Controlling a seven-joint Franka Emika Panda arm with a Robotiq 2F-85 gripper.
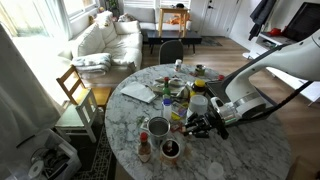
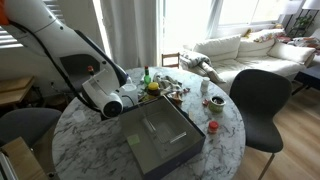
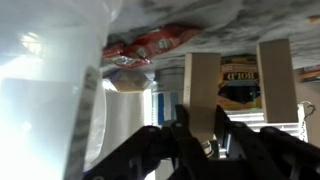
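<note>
The claw (image 1: 203, 124) hangs low over the round table (image 1: 250, 150), in the middle of lots of small things. Its two dark fingers (image 3: 182, 135) stand about a third open with a clear gap. I cannot tell if something is pinched between them or not. The thing nearest to the claw is a white cup (image 1: 198, 102). It stands just beside the claw, a bit further in on the table. In the wrist view the cup (image 3: 50, 100) is so close that it fills one whole side of the picture. I think the step in hand is working right next to this cup, with the claw down at the cup's level. Any move from here needs to be slow and small, because the cup could be bumped and tip over. A dark drink in a glass (image 1: 170, 149) and a little bottle with a red cap (image 1: 145, 148) stand near the claw on its other side, so it has little room. A grey tray (image 2: 160, 135) lies near the arm's end. Past the claw lie red and orange snack bags (image 3: 150, 45). Further off, a yellow-brown label (image 3: 238, 82) shows by a wooden chair (image 3: 275, 80). The bags and the label both have writing, but most of it is too blurry to read.
</note>
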